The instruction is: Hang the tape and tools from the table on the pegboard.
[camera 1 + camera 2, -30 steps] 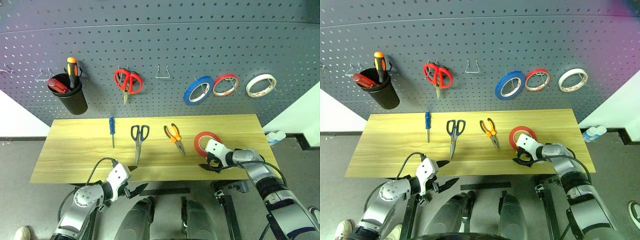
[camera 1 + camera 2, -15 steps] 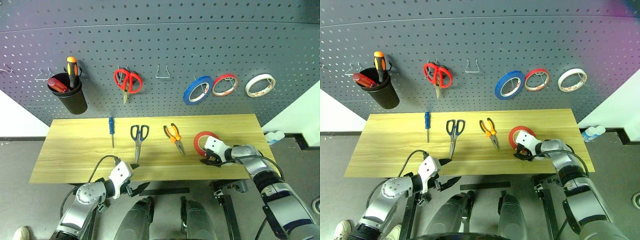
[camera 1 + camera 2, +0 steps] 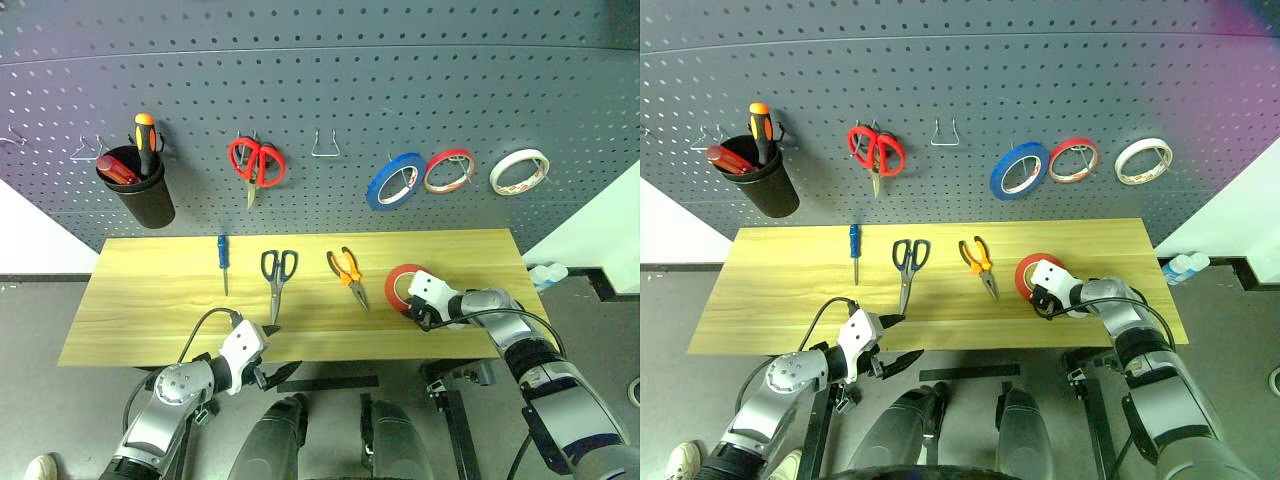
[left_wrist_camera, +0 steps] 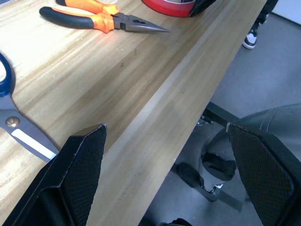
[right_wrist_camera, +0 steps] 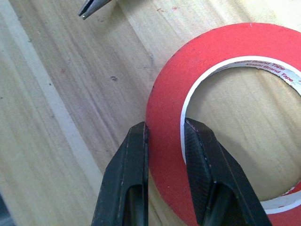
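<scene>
Small unreadable print inside tape [image 5: 169, 132] core

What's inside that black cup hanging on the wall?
The black cup on the pegboard holds an orange-handled screwdriver standing upright and a red handle leaning beside it. Their lower ends are hidden by the cup's wall.
</scene>
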### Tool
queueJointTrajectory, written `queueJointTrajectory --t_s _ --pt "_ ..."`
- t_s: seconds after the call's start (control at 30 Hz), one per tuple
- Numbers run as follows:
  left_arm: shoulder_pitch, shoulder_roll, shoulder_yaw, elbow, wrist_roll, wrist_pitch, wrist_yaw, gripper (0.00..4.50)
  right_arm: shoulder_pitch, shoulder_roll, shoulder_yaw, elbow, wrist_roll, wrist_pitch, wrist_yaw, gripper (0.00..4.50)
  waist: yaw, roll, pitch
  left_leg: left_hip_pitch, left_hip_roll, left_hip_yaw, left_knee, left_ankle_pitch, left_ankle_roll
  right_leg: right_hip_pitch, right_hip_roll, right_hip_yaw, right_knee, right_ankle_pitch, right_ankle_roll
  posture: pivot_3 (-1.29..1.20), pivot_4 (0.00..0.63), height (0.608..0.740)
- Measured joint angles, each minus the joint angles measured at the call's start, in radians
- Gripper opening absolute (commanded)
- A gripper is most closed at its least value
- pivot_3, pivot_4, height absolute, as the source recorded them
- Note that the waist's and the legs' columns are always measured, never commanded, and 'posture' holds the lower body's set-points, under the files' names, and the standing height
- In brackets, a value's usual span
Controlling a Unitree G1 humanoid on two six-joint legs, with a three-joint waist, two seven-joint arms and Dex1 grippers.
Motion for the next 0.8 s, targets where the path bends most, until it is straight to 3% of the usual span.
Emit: queueJointTrajectory --t_s 0.27,0.43,0.8 --pt "-0.012 -0.010 0.014 0.025 -0.002 -0.008 0.020 4.29 0.329 -0.016 -0.080 -0.501 -0.039 0.132 -0.216 0.73 0.002 0.001 0.000 -0.004 0.000 0.000 -0.002 0.000 0.000 -0.005 0.000 0.000 0.000 0.001 0.001 -0.03 0.223 0.740" --pt "-0.055 -0.024 0.024 0.048 -0.010 -0.020 0.018 4.29 0.453 -0.008 -0.168 -0.787 -0.019 0.222 -0.289 0.73 -0.003 0.002 0.000 -0.003 0.000 0.001 0.000 0.000 -0.001 -0.005 0.000 0.000 0.000 0.001 0.002 -0.06 0.212 0.740" --pt "-0.134 -0.060 0.035 0.092 -0.035 -0.106 -0.004 4.29 0.489 -0.003 -0.180 -0.939 -0.018 0.229 -0.345 0.73 -0.004 0.002 0.000 -0.003 0.000 0.001 0.000 0.000 -0.001 -0.004 0.000 0.000 0.000 0.002 0.002 -0.07 0.192 0.740"
